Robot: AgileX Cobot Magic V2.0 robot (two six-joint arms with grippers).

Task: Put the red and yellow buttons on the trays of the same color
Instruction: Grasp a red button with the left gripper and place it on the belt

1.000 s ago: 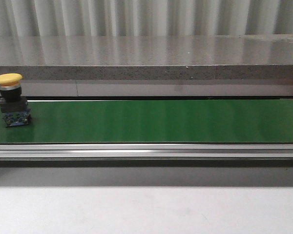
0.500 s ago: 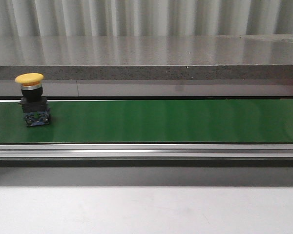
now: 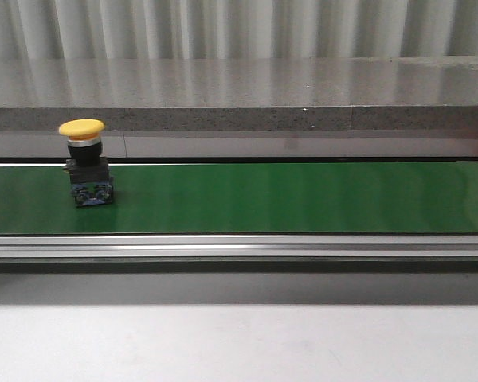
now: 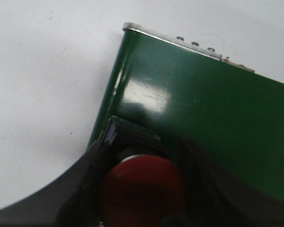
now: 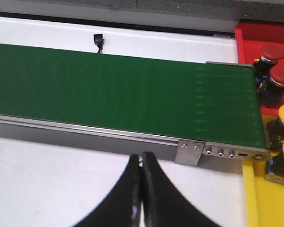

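Behind everything we have a grey corrugated wall and a speckled stone ledge, and in front of it the green conveyor belt (image 3: 287,197) runs left to right across the white table (image 3: 239,342). On the belt, over on the left side, we see a yellow button (image 3: 85,162) standing upright on its dark base, cap on top.

From the left wrist camera we pick up a red button (image 4: 143,187) sitting right at the end of the belt, and the left end effector (image 4: 142,189) has its dark fingers (image 4: 92,175) on either side of it, pinching the button's body.

Over on the right, the right end effector (image 5: 141,189) hovers above the white table just off the near rail of the belt, its fingertips pressed together with nothing between them. Past the right end of the belt we can see the red tray (image 5: 255,33) on the far side with two red-capped buttons in it, and the yellow tray (image 5: 265,198) nearer, holding two yellow-capped buttons. A small black connector (image 5: 99,41) lies on the table beyond the belt.
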